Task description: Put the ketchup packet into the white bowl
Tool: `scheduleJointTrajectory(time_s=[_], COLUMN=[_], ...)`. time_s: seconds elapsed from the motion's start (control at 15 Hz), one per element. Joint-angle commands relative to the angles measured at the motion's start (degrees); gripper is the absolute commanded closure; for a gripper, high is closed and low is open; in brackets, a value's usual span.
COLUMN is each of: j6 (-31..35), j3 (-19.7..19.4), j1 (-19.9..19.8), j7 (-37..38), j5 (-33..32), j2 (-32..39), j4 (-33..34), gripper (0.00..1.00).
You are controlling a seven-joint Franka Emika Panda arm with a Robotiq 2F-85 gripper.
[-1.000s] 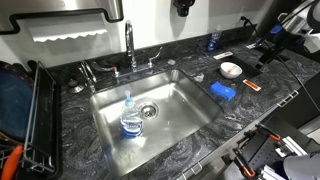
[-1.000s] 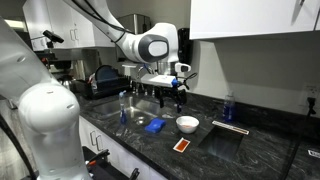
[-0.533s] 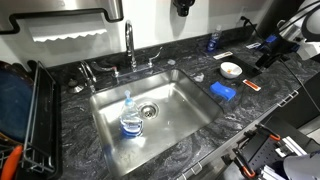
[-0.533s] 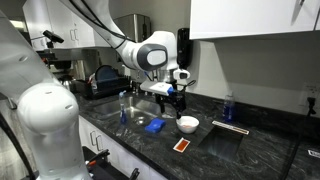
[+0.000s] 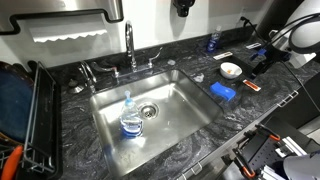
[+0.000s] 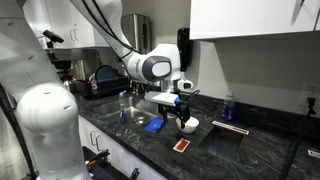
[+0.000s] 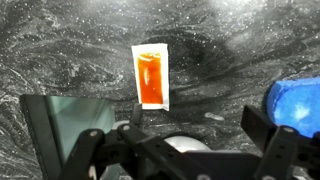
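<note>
The ketchup packet (image 7: 152, 76) is a small flat red-orange sachet lying on the dark marble counter; it shows in both exterior views (image 5: 252, 87) (image 6: 181, 145). The white bowl (image 5: 231, 69) (image 6: 189, 124) stands beside it, and in the wrist view only a sliver of its rim (image 7: 186, 145) shows behind the gripper. My gripper (image 7: 195, 116) is open and empty. It hangs above the counter over the bowl's edge, with the packet ahead of its fingers (image 5: 259, 66) (image 6: 182, 118).
A blue sponge (image 7: 298, 104) (image 5: 223, 91) (image 6: 155, 125) lies next to the bowl. A dark flat mat (image 7: 62, 122) lies on the counter. The steel sink (image 5: 190, 120) holds a bottle (image 5: 130, 116), with a faucet (image 5: 130, 45) behind and a dish rack (image 5: 22, 110) at the far side.
The gripper has come down almost straight toward the counter. The packet, bowl and sponge have not moved.
</note>
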Motion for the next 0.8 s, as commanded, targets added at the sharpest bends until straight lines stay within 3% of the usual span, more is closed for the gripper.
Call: scheduleJointTrajectory(time_s=[0.0, 0.73], j6=[3.3, 4.8], j3=[-0.3, -1.5], j1=[-1.6, -3.1], j7=[-3.6, -14.7], j5=[-1.5, 5.3], j2=[6.5, 18.0], j4=[2.3, 7.9], gripper=[0.0, 0.0])
